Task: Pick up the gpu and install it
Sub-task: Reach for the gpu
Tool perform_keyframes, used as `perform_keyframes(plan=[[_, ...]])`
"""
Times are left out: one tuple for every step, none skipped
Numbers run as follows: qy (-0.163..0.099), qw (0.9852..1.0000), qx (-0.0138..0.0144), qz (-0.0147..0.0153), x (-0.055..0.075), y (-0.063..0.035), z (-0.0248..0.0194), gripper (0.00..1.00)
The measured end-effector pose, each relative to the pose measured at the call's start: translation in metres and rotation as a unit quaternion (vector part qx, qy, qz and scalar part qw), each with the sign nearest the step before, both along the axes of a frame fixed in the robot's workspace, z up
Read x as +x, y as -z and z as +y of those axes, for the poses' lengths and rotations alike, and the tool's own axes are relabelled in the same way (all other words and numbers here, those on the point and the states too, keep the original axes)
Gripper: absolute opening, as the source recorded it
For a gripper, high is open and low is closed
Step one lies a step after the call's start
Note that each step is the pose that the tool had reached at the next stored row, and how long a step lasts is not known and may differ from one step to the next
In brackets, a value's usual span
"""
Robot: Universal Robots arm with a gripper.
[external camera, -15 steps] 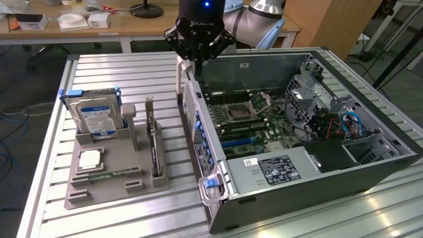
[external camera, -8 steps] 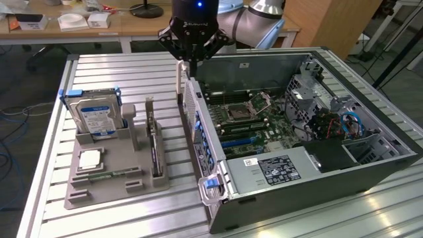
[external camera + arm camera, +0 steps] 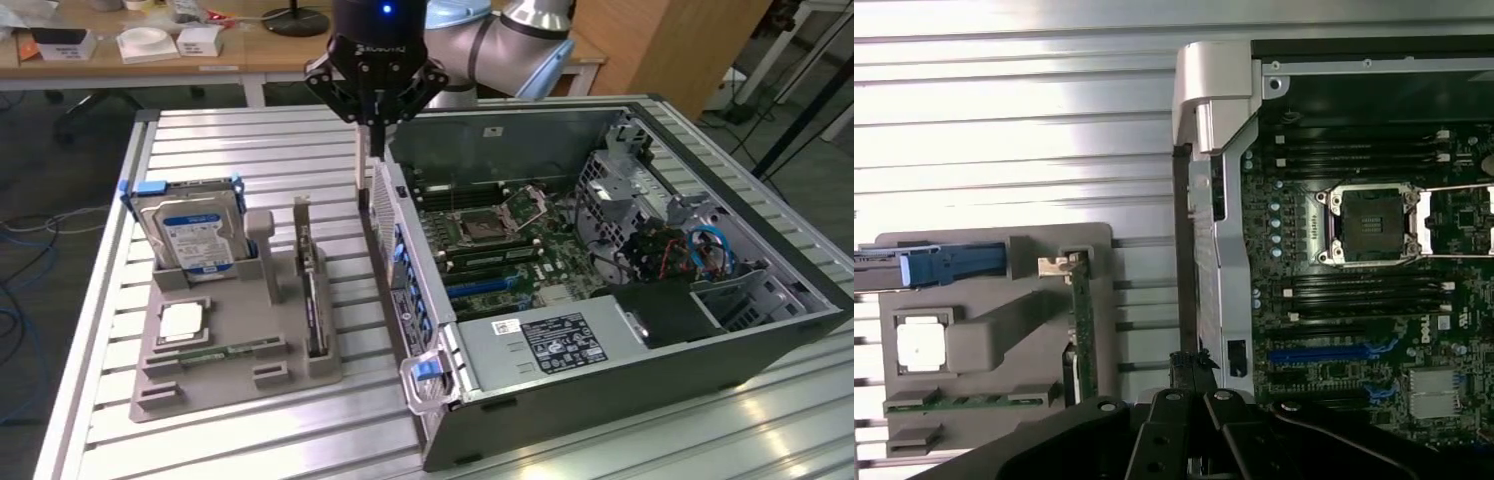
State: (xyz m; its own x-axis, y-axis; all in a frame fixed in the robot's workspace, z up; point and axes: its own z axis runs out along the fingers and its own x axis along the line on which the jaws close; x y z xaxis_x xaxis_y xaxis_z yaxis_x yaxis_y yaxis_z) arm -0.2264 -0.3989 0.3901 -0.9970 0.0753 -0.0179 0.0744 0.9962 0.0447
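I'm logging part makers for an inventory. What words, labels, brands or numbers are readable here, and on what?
"DELL": white logo on the motherboard, wrist view.
Blue-and-white label on the hard drive: print too small to read.
Black-and-white label on the power supply: too small to read.
The gpu, standing in the grey tray: no readable text.

Gripper [image 3: 378,135] over PC case [image 3: 667,375] rear edge, w/ gpu [image 3: 316,305] upright in gray tray [image 3: 227,325].
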Motion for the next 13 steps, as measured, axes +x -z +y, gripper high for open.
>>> perform_keyframes(plan=[[0.0,1.0,0.0,0.0001,-0.001,0.0,0.0,0.11],[0.0,1.0,0.0,0.0002,-0.003,0.0001,0.0,0.11],[0.0,1.0,0.0,0.0003,-0.004,0.0001,0.0,0.11],[0.0,1.0,0.0,0.0004,-0.005,0.0001,0.0,0.11],[0.0,1.0,0.0,0.0005,-0.006,0.0002,0.0,0.11],[0.0,1.0,0.0,0.0006,-0.008,0.0002,0.0,0.11],[0.0,1.0,0.0,0.0006,-0.009,0.0002,0.0,0.11],[0.0,1.0,0.0,0.0007,-0.01,0.0003,0.0,0.11],[0.0,1.0,0.0,0.0008,-0.011,0.0003,0.0,0.11],[0.0,1.0,0.0,0.0009,-0.012,0.0003,0.0,0.11],[0.0,1.0,-0.0001,0.0009,-0.014,0.0004,0.0,0.11],[0.0,1.0,0.0,0.001,-0.015,0.0004,0.0,0.11],[0.0,1.0,0.0,0.0011,-0.016,0.0004,0.0,0.11]])
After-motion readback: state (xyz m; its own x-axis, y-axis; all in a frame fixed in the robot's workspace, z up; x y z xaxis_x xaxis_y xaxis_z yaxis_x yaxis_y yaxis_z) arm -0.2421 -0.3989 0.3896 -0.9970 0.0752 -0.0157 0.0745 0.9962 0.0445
